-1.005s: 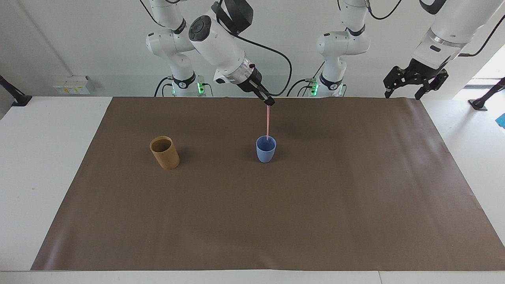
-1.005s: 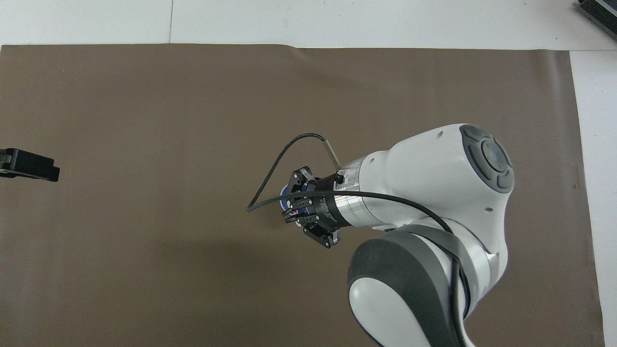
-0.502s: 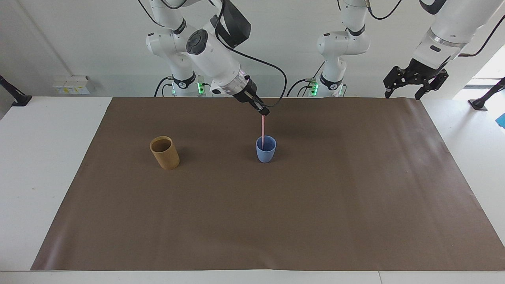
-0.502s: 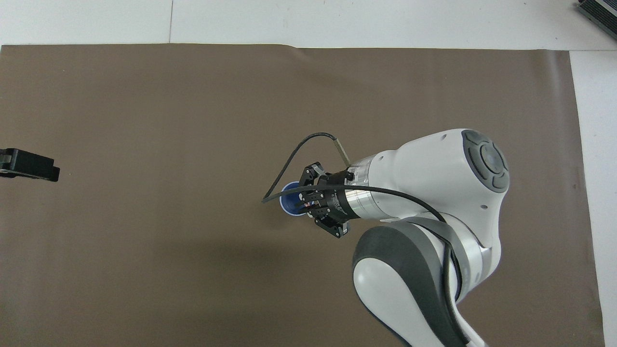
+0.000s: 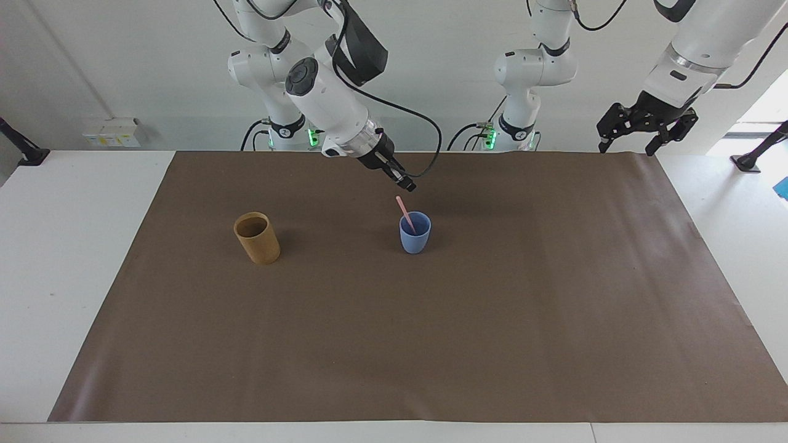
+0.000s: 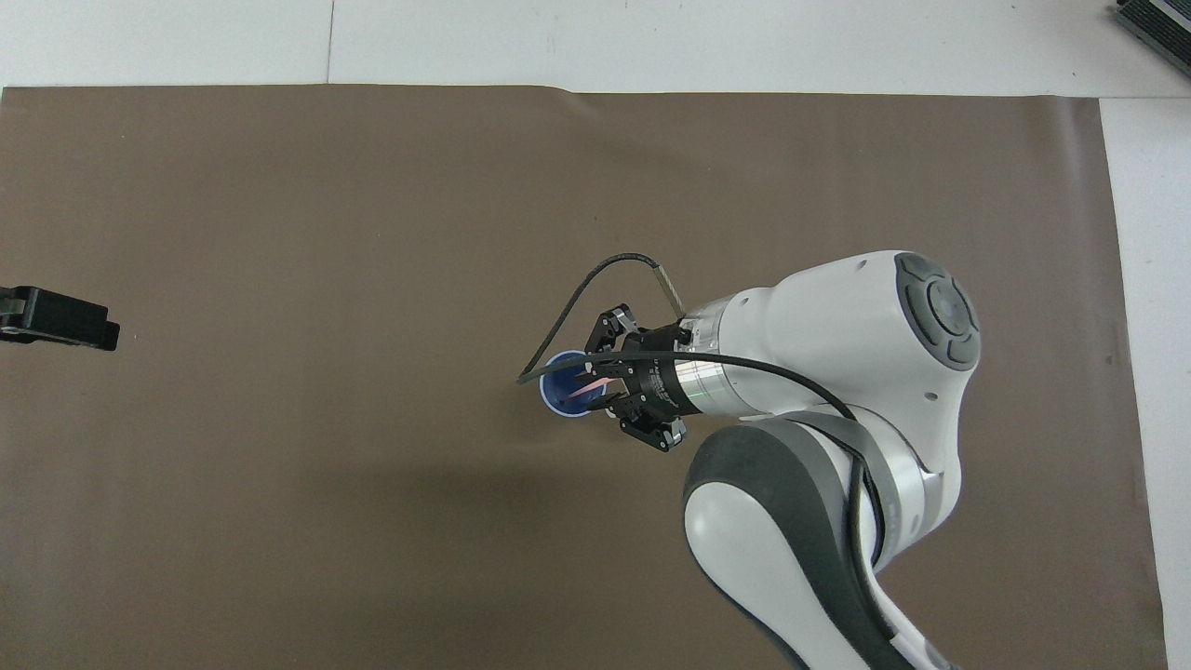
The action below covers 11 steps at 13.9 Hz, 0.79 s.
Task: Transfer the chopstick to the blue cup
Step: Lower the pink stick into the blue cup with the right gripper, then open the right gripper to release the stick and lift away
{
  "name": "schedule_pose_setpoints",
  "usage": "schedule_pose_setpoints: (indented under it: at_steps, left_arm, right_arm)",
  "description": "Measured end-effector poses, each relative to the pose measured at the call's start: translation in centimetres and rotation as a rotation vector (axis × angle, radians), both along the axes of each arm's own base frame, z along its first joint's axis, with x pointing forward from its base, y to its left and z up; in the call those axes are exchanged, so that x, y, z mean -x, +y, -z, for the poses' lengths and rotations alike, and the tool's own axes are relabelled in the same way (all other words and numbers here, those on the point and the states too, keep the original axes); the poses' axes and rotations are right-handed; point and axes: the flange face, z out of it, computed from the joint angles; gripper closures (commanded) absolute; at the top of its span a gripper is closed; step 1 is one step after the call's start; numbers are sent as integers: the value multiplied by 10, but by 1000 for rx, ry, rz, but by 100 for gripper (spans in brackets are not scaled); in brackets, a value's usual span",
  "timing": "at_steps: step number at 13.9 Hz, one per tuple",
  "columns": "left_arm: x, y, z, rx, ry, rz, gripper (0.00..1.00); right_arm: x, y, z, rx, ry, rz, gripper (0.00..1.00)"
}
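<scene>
The blue cup stands near the middle of the brown mat, and a pale-pink chopstick leans inside it with its top tilted toward the right arm's end. My right gripper hangs just above the stick's top, open and clear of it. In the overhead view the right gripper covers part of the blue cup, and the chopstick shows between its fingers. My left gripper waits, open and raised, over the mat's edge at the left arm's end.
A taller tan-brown cup stands on the brown mat toward the right arm's end, level with the blue cup. The right arm's cable loops above the blue cup. The left gripper shows at the overhead view's edge.
The right gripper lowered the upright chopstick into the blue cup, then let go. The stick now leans free against the rim. The left arm has not moved.
</scene>
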Motion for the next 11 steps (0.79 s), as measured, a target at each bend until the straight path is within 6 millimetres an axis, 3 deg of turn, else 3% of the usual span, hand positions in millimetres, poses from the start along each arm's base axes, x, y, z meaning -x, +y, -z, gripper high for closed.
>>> schedule_pose_setpoints:
  at_steps: [2, 5, 6, 8, 11]
  left_arm:
    - [0, 0, 0, 0, 0, 0, 0]
    - [0, -1, 0, 0, 0, 1, 0]
    - [0, -1, 0, 0, 0, 1, 0]
    - [0, -1, 0, 0, 0, 1, 0]
    - [0, -1, 0, 0, 0, 1, 0]
  right_arm:
    - [-3, -2, -5, 39, -43, -17, 35]
    - [-14, -19, -12, 204, -159, -77, 20]
    - [-17, -30, -16, 251, -195, -102, 20]
    - [-23, -62, -27, 310, -241, -180, 18]
    - [-27, -135, -53, 347, -252, -254, 0]
